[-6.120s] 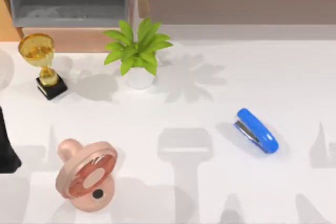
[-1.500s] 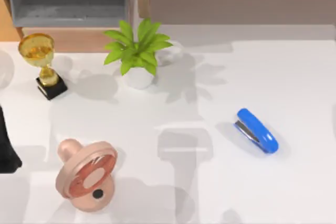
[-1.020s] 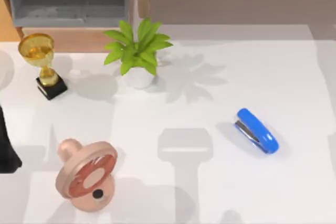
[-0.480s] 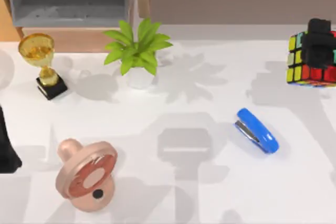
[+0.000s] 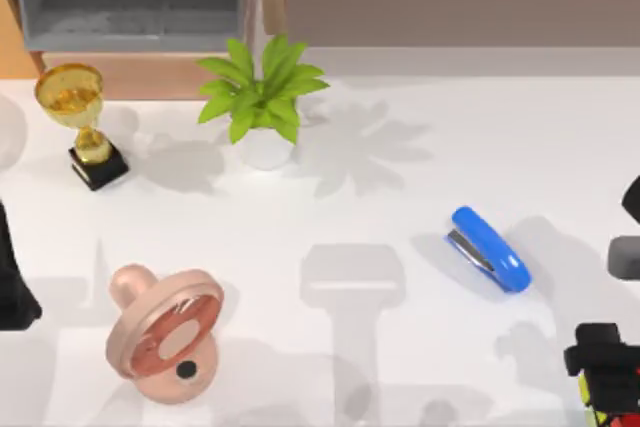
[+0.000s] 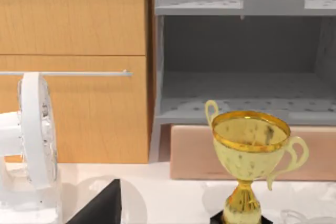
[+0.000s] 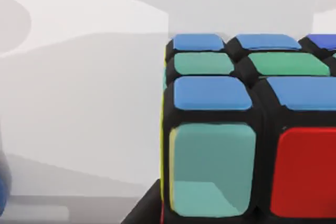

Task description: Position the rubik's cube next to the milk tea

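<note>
While the right end effector (image 5: 603,355) sits clamped on the small black-framed rubik's cube with bright coloured squares (image 7: 247,129), carrying it clear of the white desk (image 5: 400,187), the cube hangs beyond the glossy blue stapler (image 5: 488,248), towards the desk's right front corner. No milk tea appears. Left arm parked.

Matt white table (image 5: 400,197), smooth. Glossy blue plastic on the stapler (image 5: 488,248), with a strip of grey metal along its underside. Shiny golden metal on the trophy (image 5: 78,107), set on a dull black base. Smooth pinkish plastic on the fan (image 5: 165,332), lower left. Waxy green leaves on the plant (image 5: 262,92) above a plain white pot. Black-framed rubik's cube (image 7: 252,129) with smooth, softly glossy coloured squares. Light wood grain on the cabinet (image 6: 73,51).
</note>
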